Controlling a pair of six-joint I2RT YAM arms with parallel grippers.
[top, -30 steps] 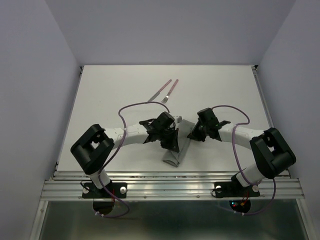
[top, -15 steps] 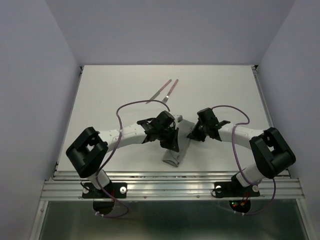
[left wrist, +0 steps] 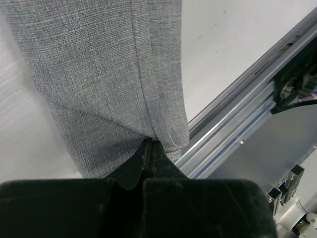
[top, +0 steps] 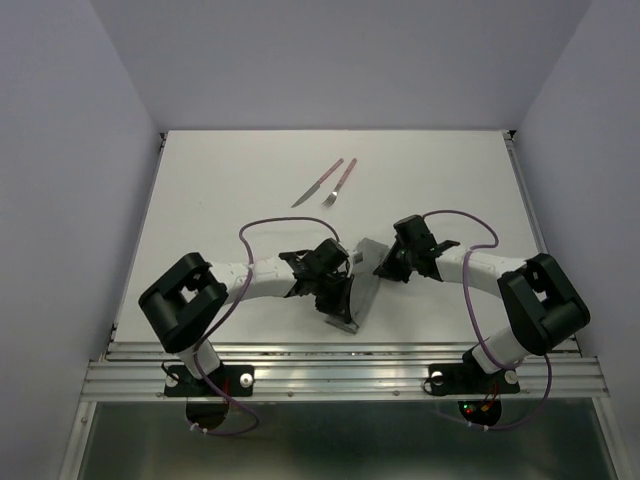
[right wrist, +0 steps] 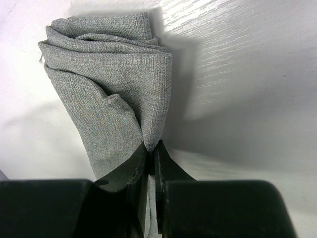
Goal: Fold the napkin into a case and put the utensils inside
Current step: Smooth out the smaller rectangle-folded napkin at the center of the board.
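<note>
The grey napkin (top: 362,285) lies folded into a narrow strip near the table's front, between the two arms. My left gripper (top: 340,312) is shut on its near end; in the left wrist view the cloth (left wrist: 114,74) runs up from the closed jaws (left wrist: 150,145). My right gripper (top: 383,263) is shut on its far end; in the right wrist view the cloth (right wrist: 119,84) is bunched in layers above the closed jaws (right wrist: 152,148). The knife (top: 317,183) and fork (top: 340,183), with pinkish-red handles, lie side by side farther back.
The metal rail of the table's front edge (top: 340,375) runs just below the napkin's near end and shows in the left wrist view (left wrist: 247,129). Purple cables (top: 262,215) loop over both arms.
My left gripper has moved toward the table's front edge, while the napkin's near end has stayed in place. The napkin lies about as long and straight as before. The right gripper has barely moved.
</note>
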